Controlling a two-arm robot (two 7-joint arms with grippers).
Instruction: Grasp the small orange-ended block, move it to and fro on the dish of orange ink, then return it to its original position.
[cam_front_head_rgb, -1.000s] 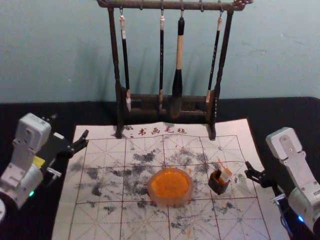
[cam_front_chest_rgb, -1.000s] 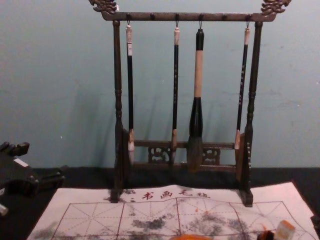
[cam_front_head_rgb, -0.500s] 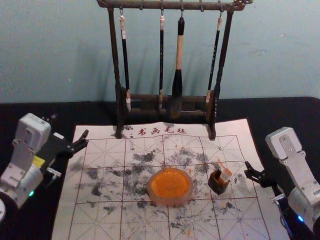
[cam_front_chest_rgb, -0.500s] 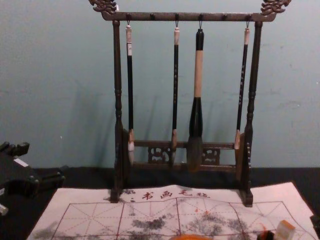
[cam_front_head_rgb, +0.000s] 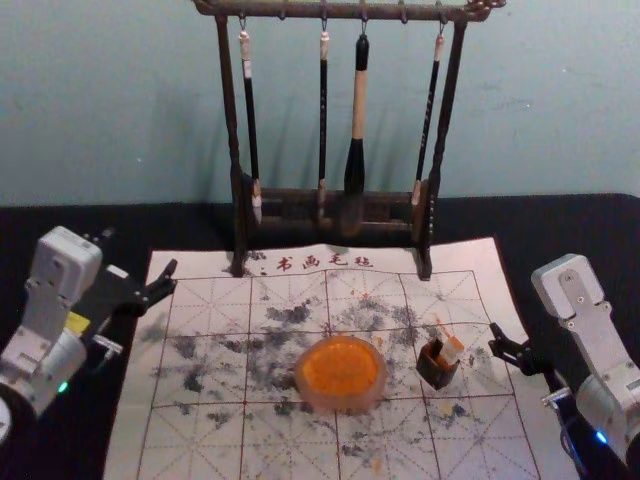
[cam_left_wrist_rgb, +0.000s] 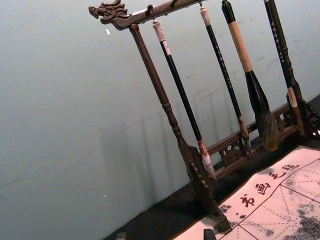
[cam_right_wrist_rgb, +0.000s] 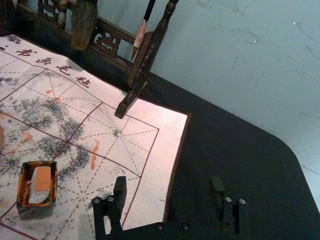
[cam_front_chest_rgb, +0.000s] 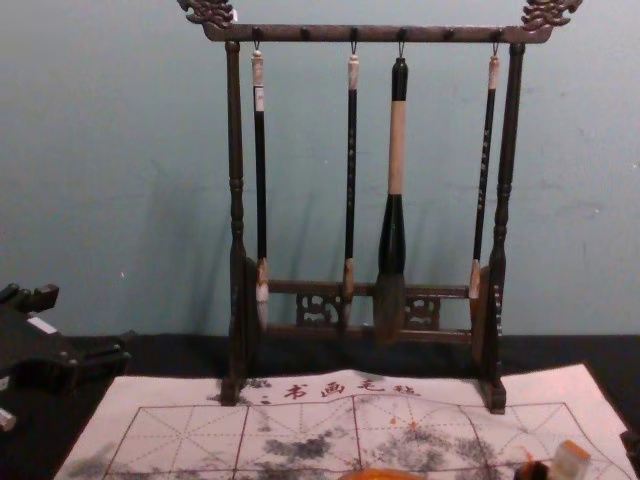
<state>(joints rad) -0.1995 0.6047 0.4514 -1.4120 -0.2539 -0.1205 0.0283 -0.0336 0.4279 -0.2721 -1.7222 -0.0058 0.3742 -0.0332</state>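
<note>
A pale wall (cam_front_head_rgb: 120, 110) backs a dark tabletop (cam_front_head_rgb: 200, 225), where a gridded mat (cam_front_head_rgb: 210, 430) is spread beneath the work, probably to catch stray ink, as its dark and orange stains suggest. The wooden rack (cam_front_chest_rgb: 236, 150) stands over the mat's far edge and holds the brushes (cam_front_chest_rgb: 396, 150) by loops, tips down, most likely to guard their hairs. The left gripper (cam_front_head_rgb: 140, 252) waits beside the mat's left edge, jaws spread and empty, seemingly parked out of the way. The right gripper (cam_right_wrist_rgb: 169, 187) is near the right edge with its jaws spread too, well placed, I judge, for the coming grasp. The dish of orange ink (cam_front_head_rgb: 341, 372) sits just beside the holder (cam_front_head_rgb: 437, 371), which likely keeps the inking stroke short. The small orange-ended block (cam_right_wrist_rgb: 43, 181) leans inside the holder, its end raised, presumably so it can be pinched. Counted by size: one mat, one rack, two grippers, four brushes, one dish, one holder, one block.
</note>
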